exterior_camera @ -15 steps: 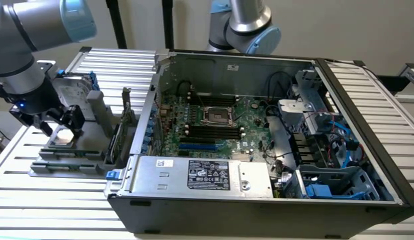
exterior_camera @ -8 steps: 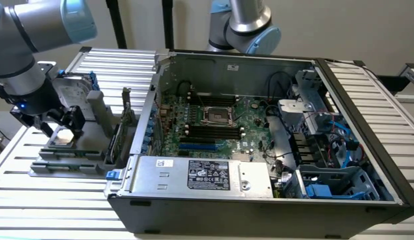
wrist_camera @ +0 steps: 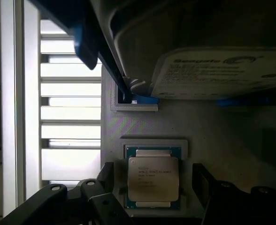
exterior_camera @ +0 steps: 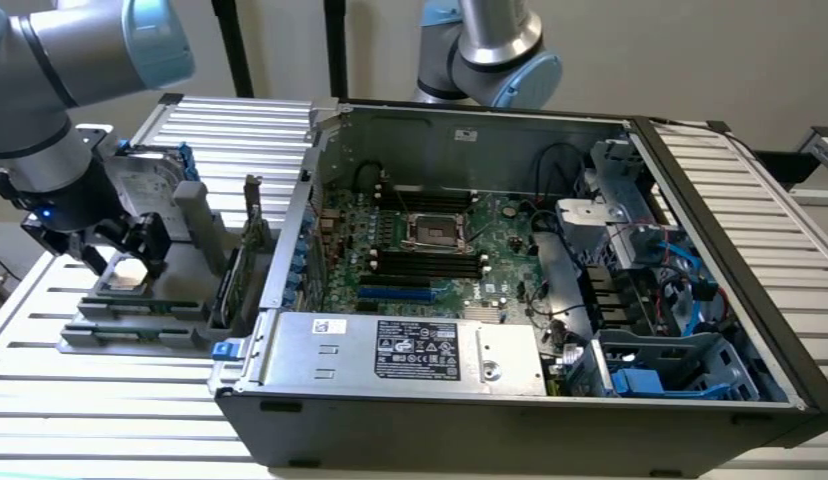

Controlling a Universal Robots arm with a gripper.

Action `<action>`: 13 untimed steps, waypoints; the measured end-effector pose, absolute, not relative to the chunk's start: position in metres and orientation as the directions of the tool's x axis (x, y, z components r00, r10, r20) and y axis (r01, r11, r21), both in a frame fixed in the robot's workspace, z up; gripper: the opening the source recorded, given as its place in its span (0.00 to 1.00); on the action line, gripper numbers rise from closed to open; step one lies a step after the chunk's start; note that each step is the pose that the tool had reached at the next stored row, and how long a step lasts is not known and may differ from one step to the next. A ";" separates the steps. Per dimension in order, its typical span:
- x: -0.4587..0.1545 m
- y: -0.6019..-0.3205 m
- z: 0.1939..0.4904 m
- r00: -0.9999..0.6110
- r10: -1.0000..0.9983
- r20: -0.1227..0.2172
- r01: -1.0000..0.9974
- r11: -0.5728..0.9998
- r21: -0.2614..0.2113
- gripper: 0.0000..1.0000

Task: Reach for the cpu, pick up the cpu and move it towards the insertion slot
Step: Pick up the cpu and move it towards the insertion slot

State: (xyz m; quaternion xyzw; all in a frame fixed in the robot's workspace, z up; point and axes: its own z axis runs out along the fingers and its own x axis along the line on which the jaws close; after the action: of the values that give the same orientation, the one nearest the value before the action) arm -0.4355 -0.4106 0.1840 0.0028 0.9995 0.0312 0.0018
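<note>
The gripper [exterior_camera: 126, 262] [wrist_camera: 153, 174] hangs low over the grey holder [exterior_camera: 137, 328] [wrist_camera: 222, 136], jaws apart. The cpu [exterior_camera: 130, 272] [wrist_camera: 153, 179] lies flat in its recess between the fingers [wrist_camera: 106, 174], untouched on both sides, near the holder's edge on the exterior view's left. The slot [exterior_camera: 434, 230] sits well apart, inside the case [exterior_camera: 521, 420].

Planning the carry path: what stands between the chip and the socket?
Exterior view: between chip and socket stand an upright card and the case wall.

wall [exterior_camera: 694, 50]: plain beige; table [exterior_camera: 94, 420]: white slats; black poles [exterior_camera: 233, 50] behind; light: even
</note>
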 end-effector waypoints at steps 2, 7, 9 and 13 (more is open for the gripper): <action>-0.436 -0.411 0.184 -1.000 0.006 -0.003 0.006 0.998 0.062 0.77; -0.436 -0.411 0.184 -1.000 0.006 -0.003 0.006 0.998 0.062 0.75; -0.436 -0.411 0.184 -1.000 0.006 -0.003 0.006 0.998 0.062 0.68; -0.436 -0.411 0.184 -1.000 0.006 -0.001 0.006 0.998 0.062 0.66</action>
State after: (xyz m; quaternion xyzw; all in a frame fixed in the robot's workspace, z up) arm -0.4355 -0.4105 0.1836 0.0029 0.9995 0.0312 0.0005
